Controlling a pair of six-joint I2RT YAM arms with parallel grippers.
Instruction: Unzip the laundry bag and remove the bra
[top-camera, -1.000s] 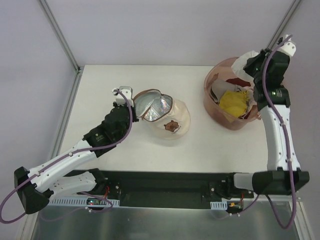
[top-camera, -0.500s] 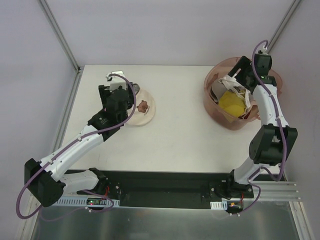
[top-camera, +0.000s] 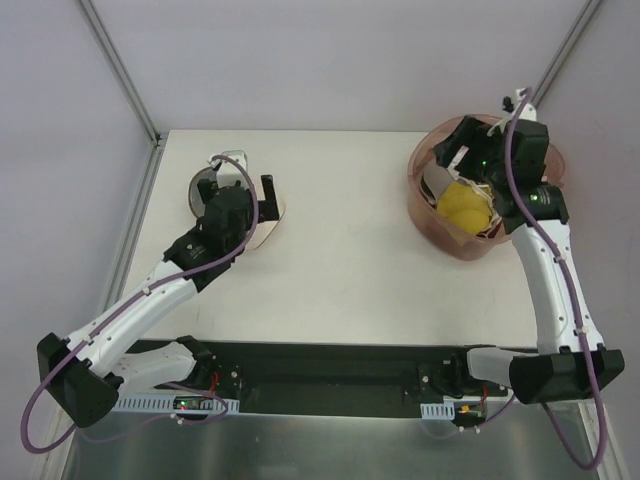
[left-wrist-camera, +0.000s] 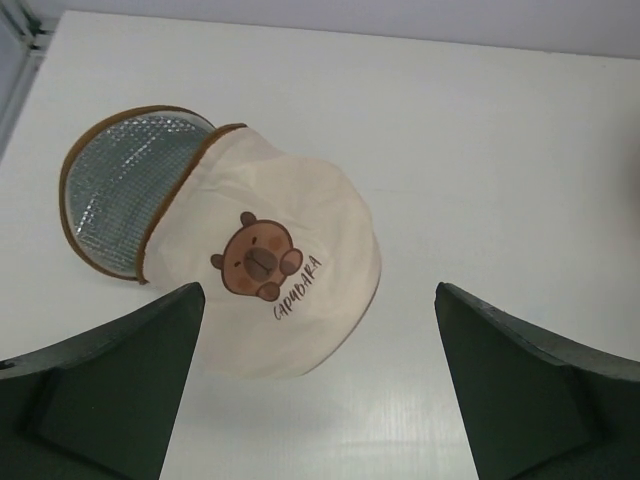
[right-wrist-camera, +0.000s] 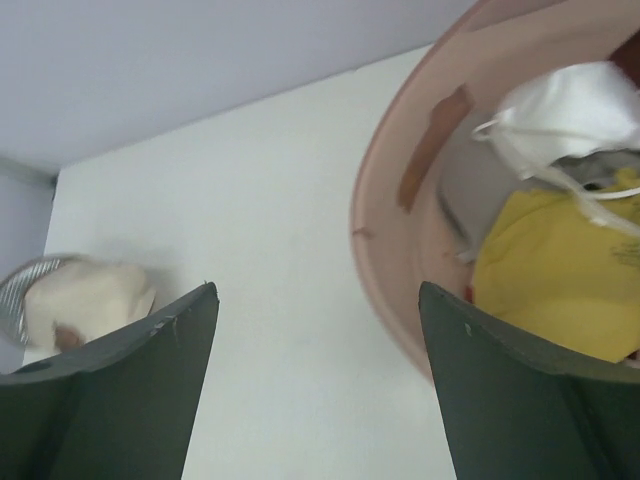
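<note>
On the left of the top view, the left gripper (top-camera: 240, 195) hangs over the laundry bag (top-camera: 265, 228) and covers most of it. Only a grey mesh edge and a cream sliver show there. In the left wrist view its jaws stand wide apart and hold nothing. The laundry bag lies on the table (left-wrist-camera: 480, 130) at centre-left, with its mesh flap (left-wrist-camera: 125, 190) folded open toward the upper left. Its inside cannot be seen.

On the right, the right gripper (right-wrist-camera: 318, 290) is also spread wide and empty, poised at the rim of the pink basket (right-wrist-camera: 385, 200). The bra (right-wrist-camera: 570, 105) lies inside the basket at the upper right of the right wrist view. It rests against a yellow garment (right-wrist-camera: 550, 280), and the frame edge cuts it off.
</note>
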